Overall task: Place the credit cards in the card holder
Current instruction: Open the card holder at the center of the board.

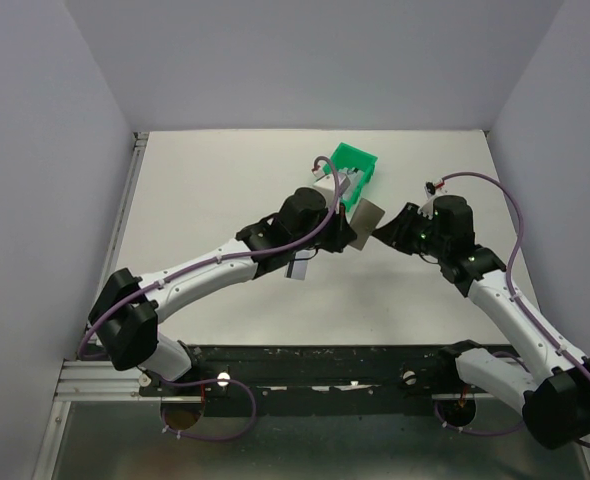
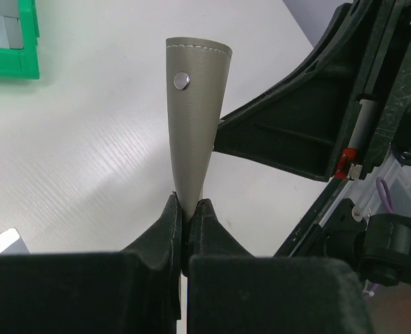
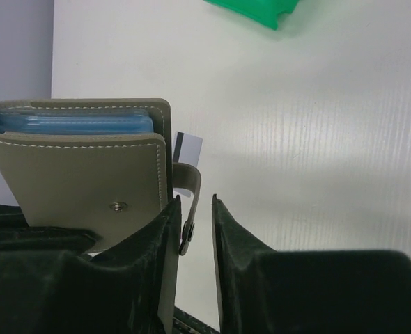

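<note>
Nearest to us, one credit card lies flat on the table about midway between the near and far edges, under the left forearm, with its dark stripe showing along one edge. Just beyond it the left gripper has its fingers pressed together on one edge of the card holder, which it holds up off the table, a little right of the table's middle. The holder's grey-brown cover stands folded, a round metal stud near its far end, and from the right wrist we see the light blue inside along its top. The right gripper meets the holder from the right with its jaws apart. The snap tab hangs between them, close against one finger, though we cannot tell whether it touches. Farther off, toward the far edge, sits a green bin with grey flat pieces in it, possibly more cards.
</note>
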Motion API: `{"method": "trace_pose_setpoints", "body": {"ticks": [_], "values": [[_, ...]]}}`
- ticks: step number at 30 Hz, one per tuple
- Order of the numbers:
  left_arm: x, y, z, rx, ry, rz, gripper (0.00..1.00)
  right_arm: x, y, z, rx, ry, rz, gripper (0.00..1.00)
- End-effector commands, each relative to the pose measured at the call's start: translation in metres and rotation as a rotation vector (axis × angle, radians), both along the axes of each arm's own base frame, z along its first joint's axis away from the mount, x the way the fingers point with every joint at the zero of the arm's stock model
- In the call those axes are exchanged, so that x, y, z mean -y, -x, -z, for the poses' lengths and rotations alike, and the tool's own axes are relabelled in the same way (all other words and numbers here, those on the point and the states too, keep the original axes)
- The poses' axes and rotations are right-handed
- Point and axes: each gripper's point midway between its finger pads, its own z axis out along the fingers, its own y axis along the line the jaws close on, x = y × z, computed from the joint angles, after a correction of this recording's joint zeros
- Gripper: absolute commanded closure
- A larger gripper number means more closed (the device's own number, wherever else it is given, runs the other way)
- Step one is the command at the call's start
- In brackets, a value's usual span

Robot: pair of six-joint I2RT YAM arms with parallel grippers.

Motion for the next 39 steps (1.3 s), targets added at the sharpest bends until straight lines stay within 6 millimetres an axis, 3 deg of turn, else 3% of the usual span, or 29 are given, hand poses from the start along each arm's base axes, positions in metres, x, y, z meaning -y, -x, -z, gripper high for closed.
{"method": "trace_pose_setpoints", "body": {"ticks": [1, 3, 5, 7, 11, 14, 20, 28, 29, 36, 39], "values": [[-0.001, 0.006, -0.02, 0.023, 0.071, 0.02, 1.0, 0.004, -0.002, 0.003, 0.003, 0.015, 0.019, 0.72], [-0.002, 0.006, -0.018, 0.018, 0.077, 0.019, 1.0, 0.005, -0.003, 0.002, 0.006, 0.019, 0.019, 0.82], [-0.005, 0.006, -0.014, 0.003, 0.076, 0.019, 1.0, 0.004, -0.003, 0.002, 0.01, 0.024, 0.016, 0.99], [-0.005, 0.003, -0.017, 0.002, 0.106, 0.016, 1.0, 0.005, -0.002, -0.003, 0.027, 0.027, 0.012, 1.0], [-0.011, -0.002, -0.01, -0.023, 0.114, -0.002, 0.82, 0.006, -0.002, -0.016, 0.083, 0.04, -0.005, 1.0], [-0.018, -0.008, -0.004, -0.037, 0.095, -0.029, 0.49, 0.004, 0.001, -0.025, 0.109, 0.043, -0.035, 1.0], [-0.037, -0.019, 0.01, -0.055, 0.03, -0.099, 0.23, -0.008, 0.011, -0.034, 0.118, 0.011, -0.127, 1.0], [-0.06, -0.029, 0.02, -0.079, 0.028, -0.176, 0.07, -0.016, 0.026, -0.021, 0.045, 0.003, -0.208, 1.0], [-0.061, -0.029, 0.019, -0.064, 0.016, -0.174, 0.01, -0.017, 0.028, -0.019, 0.032, -0.002, -0.22, 1.0], [-0.075, -0.027, 0.002, 0.042, -0.011, -0.15, 0.01, -0.035, 0.036, -0.017, -0.028, -0.121, -0.277, 1.0], [-0.084, -0.026, 0.005, 0.03, 0.034, -0.186, 0.01, -0.041, 0.037, -0.011, -0.052, -0.159, -0.291, 0.99]]}}
